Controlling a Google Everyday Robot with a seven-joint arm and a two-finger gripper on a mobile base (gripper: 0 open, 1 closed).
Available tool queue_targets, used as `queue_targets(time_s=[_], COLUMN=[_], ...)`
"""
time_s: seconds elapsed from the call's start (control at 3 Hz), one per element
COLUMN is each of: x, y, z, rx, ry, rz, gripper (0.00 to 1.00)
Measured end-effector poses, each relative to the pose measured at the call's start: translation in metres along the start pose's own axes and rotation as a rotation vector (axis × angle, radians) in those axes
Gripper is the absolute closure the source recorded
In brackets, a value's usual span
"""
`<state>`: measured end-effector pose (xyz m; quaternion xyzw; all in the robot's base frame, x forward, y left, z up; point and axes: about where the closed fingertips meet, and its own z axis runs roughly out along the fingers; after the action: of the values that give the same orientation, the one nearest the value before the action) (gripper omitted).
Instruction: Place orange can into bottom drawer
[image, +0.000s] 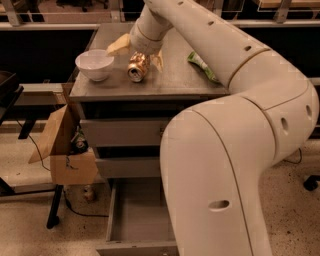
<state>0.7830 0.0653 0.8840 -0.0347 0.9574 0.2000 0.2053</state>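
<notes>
The orange can (138, 67) lies on its side on the grey cabinet top (175, 82), silver end toward the camera, just right of the white bowl. My gripper (140, 54) reaches down over the can from behind. Its pale fingers (120, 45) stand apart on either side of the can, open, with a gap to the can on the left. The bottom drawer (131, 222) is pulled out at the foot of the cabinet, its plain grey inside showing. My arm hides the drawer's right part.
A white bowl (95, 64) stands on the cabinet top at the left. A green snack bag (202, 66) lies at the right. Two shut drawers (120, 132) sit above the open one. An open cardboard box (65, 147) stands left of the cabinet. My large arm (235, 150) fills the right foreground.
</notes>
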Motion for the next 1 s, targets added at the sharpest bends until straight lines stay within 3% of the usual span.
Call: queue_targets(time_s=[0.67, 1.0], x=[0.009, 0.003], y=[-0.045, -0.05], z=[0.023, 0.024], rx=[0.136, 0.18], ry=[-0.005, -0.043], rz=[0.11, 0.121], gripper=[0.0, 0.19])
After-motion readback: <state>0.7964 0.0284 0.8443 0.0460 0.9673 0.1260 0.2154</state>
